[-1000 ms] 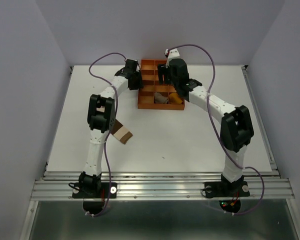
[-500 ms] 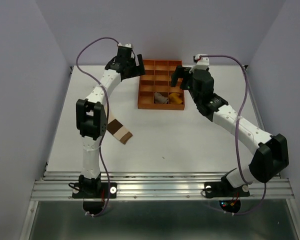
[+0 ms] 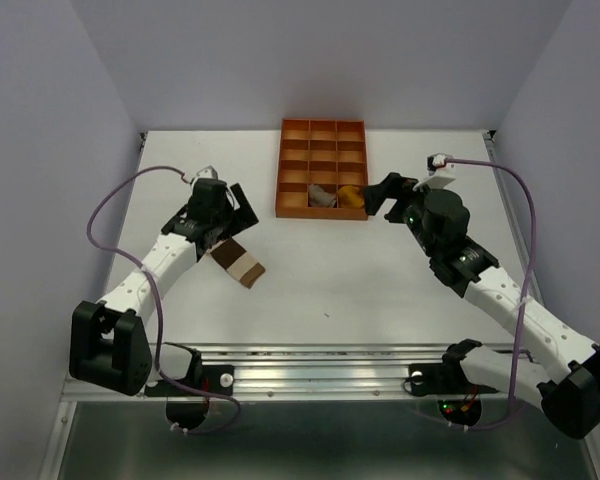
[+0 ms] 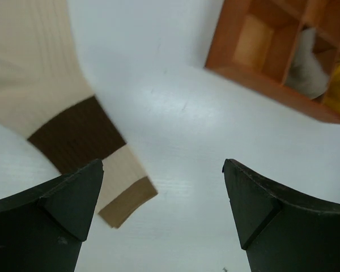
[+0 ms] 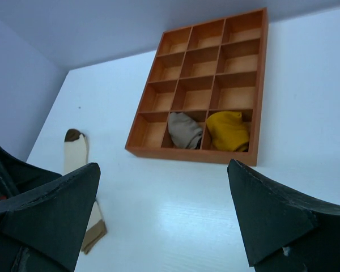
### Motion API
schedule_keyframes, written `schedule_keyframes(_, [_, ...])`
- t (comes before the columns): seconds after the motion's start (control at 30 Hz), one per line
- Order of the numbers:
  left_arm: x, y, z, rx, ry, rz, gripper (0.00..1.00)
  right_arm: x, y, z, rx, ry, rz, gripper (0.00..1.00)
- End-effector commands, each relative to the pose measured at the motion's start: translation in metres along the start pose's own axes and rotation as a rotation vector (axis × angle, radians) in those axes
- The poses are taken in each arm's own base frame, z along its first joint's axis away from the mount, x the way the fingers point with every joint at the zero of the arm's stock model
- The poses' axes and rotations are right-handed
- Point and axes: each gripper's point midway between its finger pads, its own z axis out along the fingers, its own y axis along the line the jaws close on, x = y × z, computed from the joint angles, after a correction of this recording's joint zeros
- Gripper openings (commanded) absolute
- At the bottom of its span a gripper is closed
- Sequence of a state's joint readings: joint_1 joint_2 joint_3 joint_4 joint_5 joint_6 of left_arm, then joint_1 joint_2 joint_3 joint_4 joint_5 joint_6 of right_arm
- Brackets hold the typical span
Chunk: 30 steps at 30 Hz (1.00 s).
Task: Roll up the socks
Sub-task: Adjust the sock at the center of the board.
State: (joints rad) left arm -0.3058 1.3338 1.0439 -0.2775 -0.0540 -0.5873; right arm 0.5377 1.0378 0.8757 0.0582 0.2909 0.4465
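Note:
A cream sock (image 3: 242, 267) with brown and tan bands lies flat on the table, left of centre. My left gripper (image 3: 240, 212) hovers over its far part, open and empty. In the left wrist view the cream sock (image 4: 45, 96) runs under the left finger of that gripper (image 4: 162, 163). A rolled taupe sock (image 3: 322, 196) and a rolled yellow sock (image 3: 351, 194) sit in adjacent front-row cells of the orange tray (image 3: 323, 140). My right gripper (image 3: 375, 197) hangs open beside the tray's front right corner. Its wrist view shows the taupe sock (image 5: 184, 130), yellow sock (image 5: 228, 130), cream sock (image 5: 76, 153) and open right gripper (image 5: 163, 167).
The gridded orange tray (image 5: 175, 153) stands at the table's back centre, its other cells holding nothing. Its front wall (image 4: 260, 79) shows at the upper right of the left wrist view. Grey walls close in on both sides. A rail runs along the near edge (image 3: 320, 372).
Both arms have drawn back from the tray toward the near side. The left gripper rose and moved over the cream sock's far part, and both grippers have opened wide.

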Motion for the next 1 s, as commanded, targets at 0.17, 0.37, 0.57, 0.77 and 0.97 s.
schedule_keyframes(0.17, [0.084,0.037,0.021,0.021,0.109,-0.074,0.99,0.068,0.022,-0.007,-0.195,0.225,0.027,1.0])
schedule_keyframes(0.37, [0.121,0.048,0.045,-0.012,0.223,-0.036,0.99,0.079,0.023,-0.014,-0.243,0.24,0.007,1.0])
schedule_keyframes(0.57, [0.178,0.028,0.049,0.02,0.364,0.126,0.99,0.08,0.005,-0.014,-0.162,0.224,-0.012,1.0])
schedule_keyframes(0.77, [0.244,-0.008,0.036,0.125,0.503,0.336,0.99,0.093,-0.001,-0.015,-0.15,0.254,-0.018,1.0])
schedule_keyframes(0.97, [0.286,-0.044,0.018,0.253,0.564,0.536,0.99,0.088,-0.006,-0.019,-0.138,0.221,-0.026,1.0])
